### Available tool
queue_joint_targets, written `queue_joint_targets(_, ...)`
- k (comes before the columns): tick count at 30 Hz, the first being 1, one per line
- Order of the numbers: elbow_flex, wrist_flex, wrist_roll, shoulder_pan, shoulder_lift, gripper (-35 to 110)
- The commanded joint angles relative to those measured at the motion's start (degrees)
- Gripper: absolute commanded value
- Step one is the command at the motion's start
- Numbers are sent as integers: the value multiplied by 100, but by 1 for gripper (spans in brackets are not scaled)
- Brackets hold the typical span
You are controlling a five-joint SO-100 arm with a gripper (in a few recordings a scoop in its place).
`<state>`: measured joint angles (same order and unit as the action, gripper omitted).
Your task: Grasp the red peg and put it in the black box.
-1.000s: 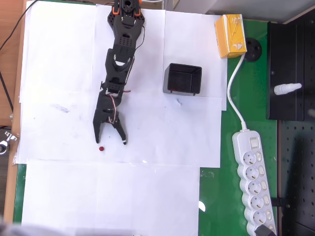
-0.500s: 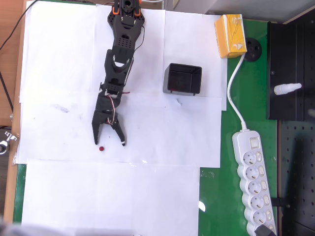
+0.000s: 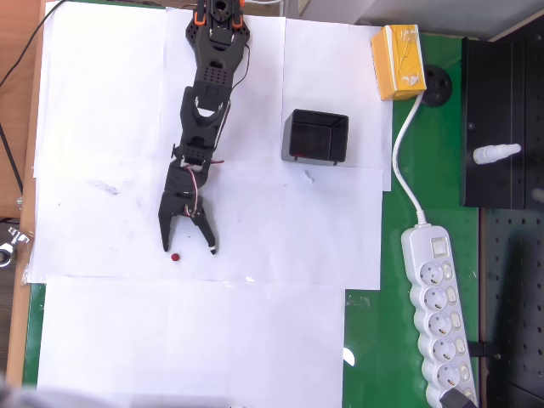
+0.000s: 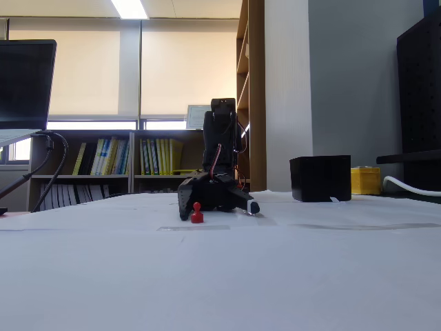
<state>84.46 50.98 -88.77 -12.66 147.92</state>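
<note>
The red peg (image 3: 175, 257) is a tiny dark red dot on the white paper in the overhead view; in the fixed view the red peg (image 4: 197, 214) stands upright on the table. My black gripper (image 3: 188, 248) hangs low over the paper with its fingers spread open, and the peg lies just past the tip of the left finger (image 3: 165, 245), outside the gap. In the fixed view the gripper (image 4: 217, 205) sits right behind the peg. The black box (image 3: 315, 137) stands open-topped to the upper right, and the same black box (image 4: 320, 178) is at the right in the fixed view.
A yellow carton (image 3: 398, 61) stands at the top right, a white power strip (image 3: 438, 314) with its cable lies on the green mat (image 3: 382, 340) at the right, and a large black panel (image 3: 501, 123) is at the far right. White paper sheets (image 3: 195, 340) cover the table.
The open gripper has edged slightly down the overhead picture. The peg and box have not moved.
</note>
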Motion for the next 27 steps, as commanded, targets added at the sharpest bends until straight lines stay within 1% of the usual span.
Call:
queue_joint_targets(1,404,35,-35,-97,0,43)
queue_joint_targets(20,1134,-290,-18,-114,334,43)
queue_joint_targets(27,1143,-325,-9,-123,343,43)
